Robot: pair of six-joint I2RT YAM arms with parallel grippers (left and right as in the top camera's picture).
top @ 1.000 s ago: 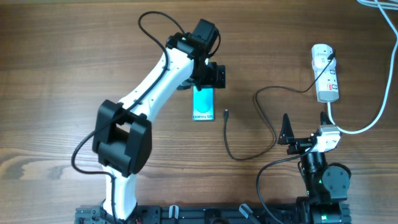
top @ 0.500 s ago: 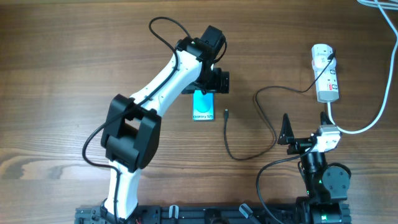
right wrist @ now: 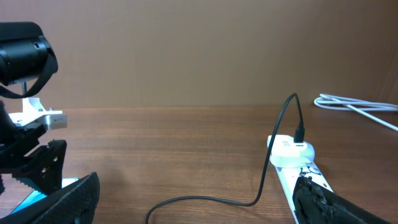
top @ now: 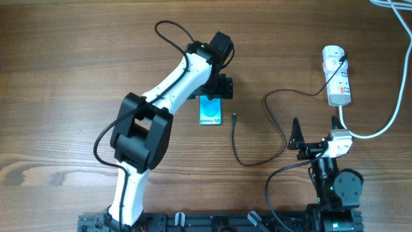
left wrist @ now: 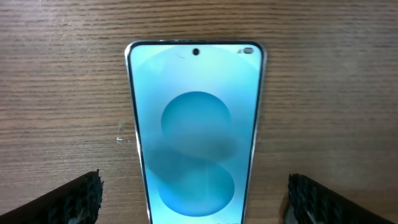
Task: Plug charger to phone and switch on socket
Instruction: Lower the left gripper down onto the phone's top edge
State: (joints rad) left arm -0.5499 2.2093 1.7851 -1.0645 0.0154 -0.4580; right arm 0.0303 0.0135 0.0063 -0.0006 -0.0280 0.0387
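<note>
Left end effector (top: 216, 89), fingers apart, hangs over the far end of the phone (top: 210, 111), face-up mid-counter (top: 64, 64). Charger (top: 234, 118) tip lies just right of it, unplugged; socket (top: 337, 77) far right. Right end effector (right wrist: 199, 205) spread wide

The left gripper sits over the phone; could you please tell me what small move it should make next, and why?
Probably lower the left gripper straight down and close on the phone's long edges. The wrist view shows it open, fingers on each side of the phone, which lies flat on the table, and the charger has its tip loose beside it, unplugged.
</note>
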